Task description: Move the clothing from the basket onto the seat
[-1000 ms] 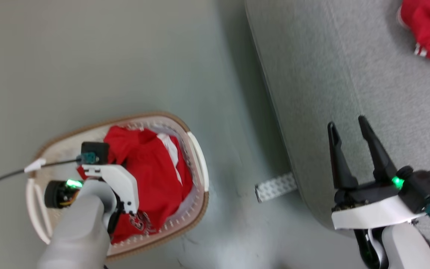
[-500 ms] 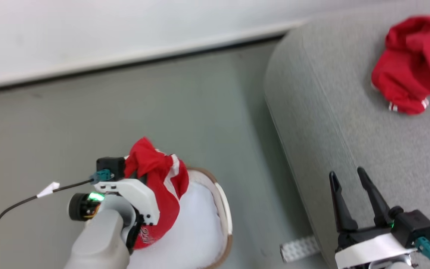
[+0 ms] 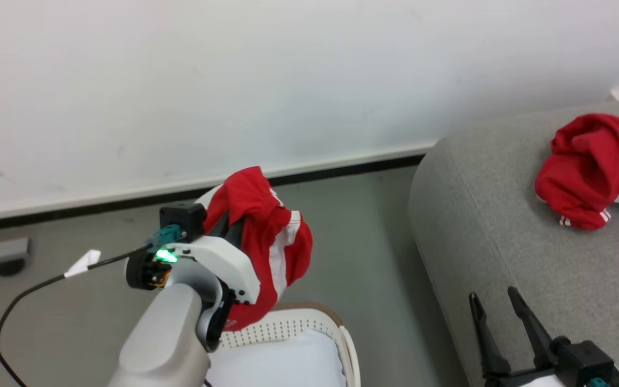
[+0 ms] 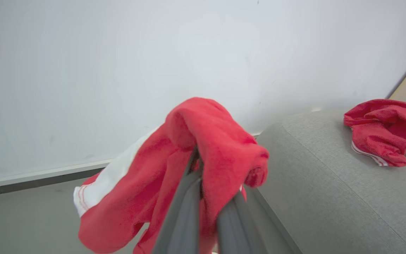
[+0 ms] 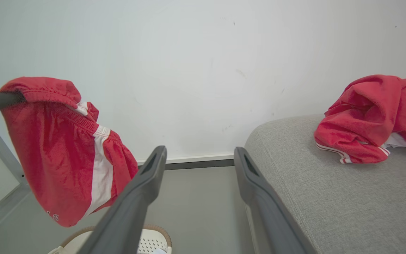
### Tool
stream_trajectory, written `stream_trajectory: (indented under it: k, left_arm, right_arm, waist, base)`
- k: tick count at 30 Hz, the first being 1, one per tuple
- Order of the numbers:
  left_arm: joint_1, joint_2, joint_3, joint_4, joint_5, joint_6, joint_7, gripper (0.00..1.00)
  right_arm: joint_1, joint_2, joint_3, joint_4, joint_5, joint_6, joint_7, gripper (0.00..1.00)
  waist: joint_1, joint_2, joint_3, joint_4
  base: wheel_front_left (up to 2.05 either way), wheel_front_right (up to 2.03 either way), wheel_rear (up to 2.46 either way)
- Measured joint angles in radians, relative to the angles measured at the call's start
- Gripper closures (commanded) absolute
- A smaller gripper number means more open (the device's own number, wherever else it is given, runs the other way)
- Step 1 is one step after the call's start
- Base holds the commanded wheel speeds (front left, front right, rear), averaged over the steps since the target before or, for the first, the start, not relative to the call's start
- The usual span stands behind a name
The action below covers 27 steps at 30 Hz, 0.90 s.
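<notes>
left gripper [image 4: 198,169] clamps red shorts [image 3: 272,242], hanging clear above basket [image 3: 293,320] rim. right gripper [image 5: 198,150] spread open, empty; sofa [image 5: 330,197] edge beneath it, bare floor [image 3: 363,242] leftward.

Right gripper [image 5: 199,151]: two dark fingers spread apart, nothing between them. Red shorts [image 5: 58,151], white side stripe: hanging from the left gripper [image 5: 11,97] at left, above the basket [image 5: 166,239]. Red garment [image 5: 368,116], white trim: heaped on the grey sofa [image 5: 330,201]. Backdrop: white wall [image 5: 189,70], grey floor [image 5: 196,204].
</notes>
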Motion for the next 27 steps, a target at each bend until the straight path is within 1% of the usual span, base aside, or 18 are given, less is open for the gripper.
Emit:
stream_trajectory:
  k: [1,2,5,8,13,17,20,24,27]
  left_arm:
    - [0.000,0.000,0.000,0.000,0.000,0.000,0.000,1.00]
    - [0.027,0.000,-0.007,-0.079,-0.007,0.002,0.032,1.00]
    - [0.064,0.006,-0.017,-0.207,-0.010,0.012,0.090,1.00]
    - [0.105,0.024,-0.021,-0.339,-0.016,0.027,0.150,1.00]
    - [0.173,0.049,-0.024,-0.515,-0.021,0.051,0.234,1.00]
    - [0.216,0.061,-0.030,-0.609,-0.024,0.069,0.277,1.00]
    - [0.239,0.066,-0.039,-0.667,-0.024,0.072,0.300,1.00]
    - [0.263,0.071,-0.050,-0.721,-0.027,0.079,0.319,1.00]
    - [0.273,0.076,-0.054,-0.748,-0.027,0.080,0.328,1.00]
  right_arm:
    - [0.000,0.000,0.000,0.000,0.000,0.000,0.000,0.00]
    - [0.016,0.000,-0.001,0.001,0.000,0.000,0.000,0.00]
    - [0.032,0.000,-0.003,0.001,0.000,0.000,0.000,0.00]
    - [0.043,0.000,-0.003,0.001,0.000,0.000,0.000,0.00]
    - [0.053,0.000,0.001,-0.002,0.000,0.000,0.000,0.00]
    - [0.059,0.000,0.016,-0.006,0.000,0.000,0.000,0.00]
    - [0.058,0.000,0.049,-0.014,-0.002,0.000,0.000,0.00]
    - [0.047,-0.001,0.091,-0.017,-0.042,0.000,0.000,0.00]
    - [0.011,-0.023,0.131,-0.017,-0.055,0.000,0.000,0.00]
  waist:
    - [0.0000,0.0000,0.000,0.000]
    - [0.0000,0.0000,-0.026,0.005]
    - [0.0000,0.0001,-0.055,0.012]
    - [0.0000,0.0000,-0.077,0.017]
    - [0.0000,0.0000,-0.103,0.022]
    - [0.0001,0.0001,-0.111,0.025]
    - [0.0001,0.0000,-0.111,0.027]
    - [0.0002,0.0000,-0.105,0.028]
    - [0.0002,0.0000,-0.099,0.027]
  base:
    - [0.00,0.00,0.00]
    - [0.00,0.00,0.00]
    - [0.00,0.00,0.00]
    - [0.00,0.00,0.00]
    - [0.00,0.00,0.00]
    - [0.00,0.00,0.00]
    - [0.00,0.00,0.00]
    - [0.00,0.00,0.00]
    - [0.00,0.00,0.00]
